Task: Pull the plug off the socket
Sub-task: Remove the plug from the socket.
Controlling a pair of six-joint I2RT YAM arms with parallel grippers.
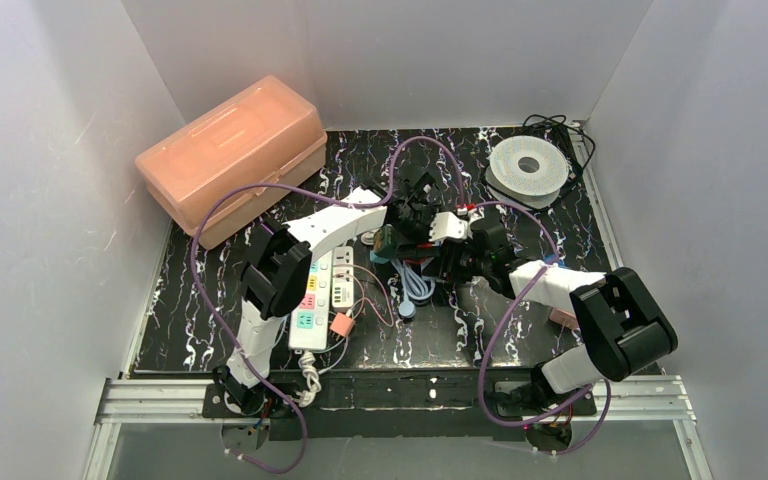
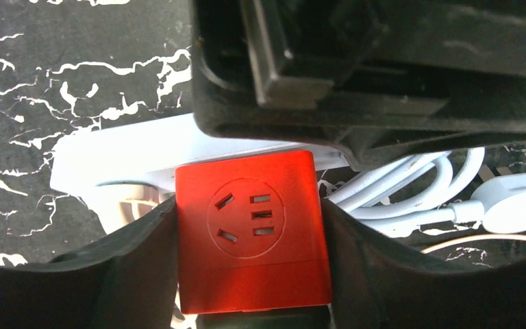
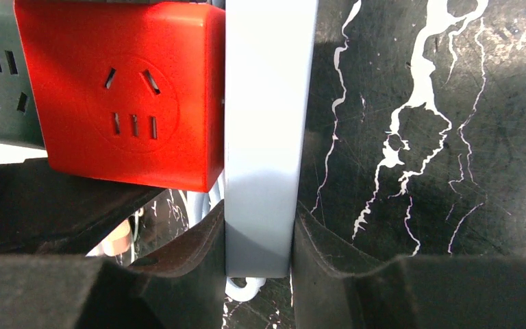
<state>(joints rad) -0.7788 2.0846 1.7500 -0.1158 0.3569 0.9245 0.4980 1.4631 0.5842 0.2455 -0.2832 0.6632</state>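
Plug [image 3: 260, 137] apparently seated against red socket [image 2: 250, 226].

A glossy red plastic cube socket [image 2: 253, 229], with a round five-slot outlet moulded into the face shown, sits mid-workspace. A flat white plastic plug [image 3: 264, 137] lies flush against one side of it, not yet pulled free.

- red socket [image 2: 250, 229]: smooth, faintly glossy plastic
- white plug [image 3: 267, 137]: smooth matt plastic
- desk [image 3: 418, 137]: black marble-patterned sheet, slight sheen, finely scratched
- storage box [image 1: 230, 155]: smooth translucent orange plastic
- white cable [image 2: 397, 185]: glossy, rubbery sheath
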